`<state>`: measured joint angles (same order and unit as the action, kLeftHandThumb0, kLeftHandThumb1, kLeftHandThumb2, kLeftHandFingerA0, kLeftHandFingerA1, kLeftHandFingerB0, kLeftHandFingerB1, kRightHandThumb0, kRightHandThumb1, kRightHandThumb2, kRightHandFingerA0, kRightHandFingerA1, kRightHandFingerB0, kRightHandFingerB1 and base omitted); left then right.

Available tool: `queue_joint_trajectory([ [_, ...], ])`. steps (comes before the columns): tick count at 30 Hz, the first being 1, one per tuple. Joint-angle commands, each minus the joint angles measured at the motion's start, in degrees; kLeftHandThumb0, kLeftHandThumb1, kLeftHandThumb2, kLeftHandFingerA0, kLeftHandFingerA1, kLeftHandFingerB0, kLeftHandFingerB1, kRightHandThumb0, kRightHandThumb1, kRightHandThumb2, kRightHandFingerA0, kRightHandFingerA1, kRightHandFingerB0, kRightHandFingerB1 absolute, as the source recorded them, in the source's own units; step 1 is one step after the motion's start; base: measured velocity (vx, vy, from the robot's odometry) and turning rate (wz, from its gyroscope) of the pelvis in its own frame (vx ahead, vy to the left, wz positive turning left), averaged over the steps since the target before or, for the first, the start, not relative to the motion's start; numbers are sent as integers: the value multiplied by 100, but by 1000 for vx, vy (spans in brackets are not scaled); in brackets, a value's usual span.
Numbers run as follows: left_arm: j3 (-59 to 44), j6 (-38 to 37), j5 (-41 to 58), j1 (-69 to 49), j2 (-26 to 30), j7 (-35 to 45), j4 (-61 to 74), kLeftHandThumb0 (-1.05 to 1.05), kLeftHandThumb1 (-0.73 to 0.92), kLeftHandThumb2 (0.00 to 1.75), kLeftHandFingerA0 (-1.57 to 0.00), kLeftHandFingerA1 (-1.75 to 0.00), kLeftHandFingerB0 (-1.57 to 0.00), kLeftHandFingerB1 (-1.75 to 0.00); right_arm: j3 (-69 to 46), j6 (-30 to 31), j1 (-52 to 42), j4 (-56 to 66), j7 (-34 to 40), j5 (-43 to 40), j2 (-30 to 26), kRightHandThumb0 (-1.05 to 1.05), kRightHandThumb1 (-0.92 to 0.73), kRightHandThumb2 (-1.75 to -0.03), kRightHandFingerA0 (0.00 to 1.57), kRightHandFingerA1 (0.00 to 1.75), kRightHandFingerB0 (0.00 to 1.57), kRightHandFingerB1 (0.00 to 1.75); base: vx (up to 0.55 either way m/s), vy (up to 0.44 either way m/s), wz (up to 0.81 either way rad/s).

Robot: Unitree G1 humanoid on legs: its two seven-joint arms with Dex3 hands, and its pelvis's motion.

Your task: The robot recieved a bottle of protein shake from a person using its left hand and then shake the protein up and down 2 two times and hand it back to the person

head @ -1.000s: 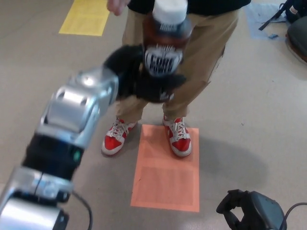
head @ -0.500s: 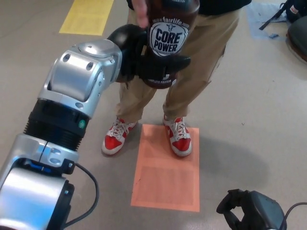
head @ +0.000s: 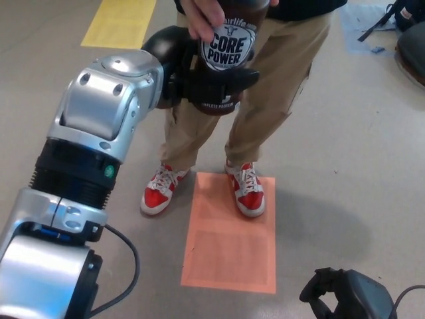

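Two hands are meeting on one bottle. Standing on the floor [head: 345, 153] in tan trousers and red sneakers, the person [head: 279, 73] has one foot on an orange floor mat [head: 229, 246]. The left robot hand [head: 206, 83] is gripping the protein shake bottle [head: 227, 53] around its lower half, while the person's hand [head: 202, 16] is touching its upper part. The right robot hand [head: 348, 296] is hanging low at bottom right; whether its fingers are apart I cannot tell.

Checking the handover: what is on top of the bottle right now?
A person's hand grips the top of the bottle, above the left robot hand wrapped around it. The cap is not visible.
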<state>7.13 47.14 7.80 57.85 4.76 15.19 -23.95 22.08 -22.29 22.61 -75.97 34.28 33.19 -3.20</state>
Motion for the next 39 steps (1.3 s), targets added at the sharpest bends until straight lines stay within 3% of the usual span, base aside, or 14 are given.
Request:
queue_joint_trajectory([
  [1,-64,39,-105,-145,31,-101,227,-48,72,61,-57,-49,-30,-33,-18,-29,-52,-21,-30,-44,-57,-49,-53,-108,105,99,96,72,0,0,0],
  [2,3,82,-72,-197,96,71,340,-65,50,82,-5,-33,-5,-25,-5,-14,-41,-22,-16,-29,-46,-48,-52,-114,104,101,91,82,0,0,0],
  [4,72,56,14,-281,180,354,467,-74,50,86,0,-13,0,-10,-5,-26,-39,-23,0,-29,-37,-49,-51,-114,105,102,92,83,0,0,0],
  [7,101,24,105,-385,278,628,643,-76,56,57,0,-4,0,-2,-29,-33,-6,-17,2,-52,-22,-49,-51,-114,104,103,92,83,0,0,0],
  [13,306,-328,-36,-1020,622,805,1407,-73,49,88,-1,-21,0,-18,-97,58,68,-11,-43,-103,47,-47,-52,-108,100,103,95,72,0,0,0],
  [14,297,-332,-44,-1284,697,758,1727,-75,65,60,-4,-25,-3,-23,-98,65,75,-6,-29,-99,50,-47,-48,-111,100,102,91,82,0,0,0],
  [16,314,-411,-98,-1564,769,695,2049,-79,55,90,-1,-26,-13,-27,-73,48,72,-5,14,-61,40,-49,-53,-102,98,103,95,72,0,0,0],
  [17,353,-610,-221,-1922,843,579,2362,-76,69,61,-25,-31,-24,-29,-53,21,64,-4,48,-35,31,-50,-50,-111,102,106,90,82,0,0,0],
  [19,450,-939,-471,-2452,983,382,2789,-77,70,61,-32,-33,-28,-31,-38,4,69,-6,70,-17,25,-50,-50,-111,102,106,90,81,0,0,0],
  [20,477,-1098,-570,-2828,1075,319,3018,-68,53,94,-41,-54,-20,-42,-50,2,24,-8,49,-38,38,-50,-50,-110,101,103,90,81,0,0,0],
  [21,500,-1255,-667,-3117,1159,254,3154,-68,66,61,-51,-38,-44,-35,-60,1,6,-10,45,-53,47,-49,-55,-100,101,99,95,71,0,0,0],
  [24,566,-2095,-1112,-3862,1397,-96,3200,-59,57,63,-59,-46,-52,-43,-102,17,55,-17,60,-90,77,-50,-55,-103,103,96,97,72,0,0,0],
  [31,697,-4366,-2046,-4981,1785,-1465,1510,-14,53,54,-70,-57,-51,-48,-70,-18,211,-2,-26,-52,-5,-49,-55,-105,105,91,96,69,0,0,0],
  [39,1374,-5470,-2896,-4806,2055,-2956,-620,-44,47,72,-52,-51,-28,-43,-130,60,495,6,-47,-92,-43,-50,-52,-113,103,104,90,81,0,0,0],
])
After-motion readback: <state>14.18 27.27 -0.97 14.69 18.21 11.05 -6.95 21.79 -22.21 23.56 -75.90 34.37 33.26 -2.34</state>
